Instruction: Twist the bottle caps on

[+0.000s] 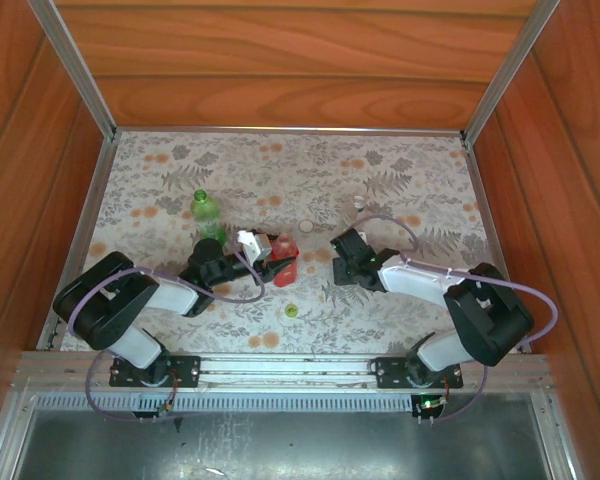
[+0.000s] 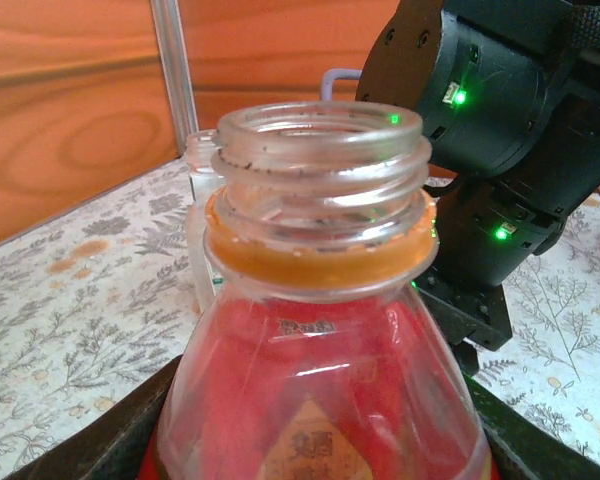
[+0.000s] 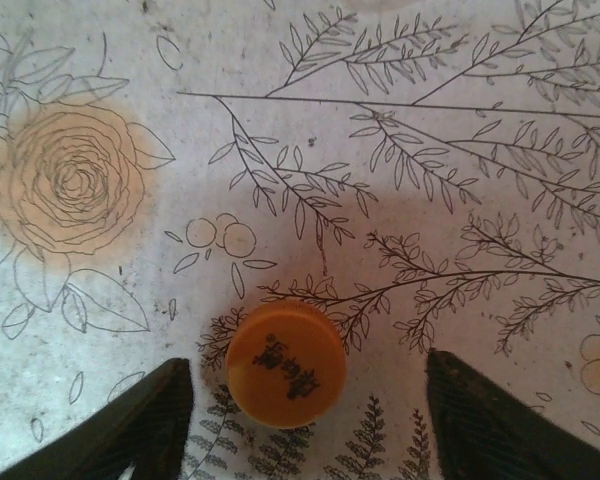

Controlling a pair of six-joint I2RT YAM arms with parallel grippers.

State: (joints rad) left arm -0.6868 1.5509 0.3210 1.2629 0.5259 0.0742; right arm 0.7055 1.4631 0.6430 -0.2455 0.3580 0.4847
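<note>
The red bottle (image 1: 285, 258) stands upright near the table's middle with my left gripper (image 1: 268, 257) shut round its body. The left wrist view has its open threaded neck and orange collar ring (image 2: 320, 262) close up, with dark fingers (image 2: 90, 445) at both lower corners. My right gripper (image 1: 340, 262) points down at the cloth, open. Its fingers (image 3: 140, 425) straddle the orange cap (image 3: 285, 363), which lies flat, nearer the left finger and touching neither. The green bottle (image 1: 202, 207) stands back left, uncapped. The clear bottle (image 1: 359, 203) stands back right. A yellow-green cap (image 1: 292, 311) and a white cap (image 1: 307, 225) lie loose.
The floral tablecloth (image 1: 410, 160) covers the table inside wooden walls with metal corner posts (image 1: 495, 70). The right arm's dark body (image 2: 500, 150) looms close behind the red bottle in the left wrist view. The clear bottle (image 2: 202, 165) shows just behind the red one's neck.
</note>
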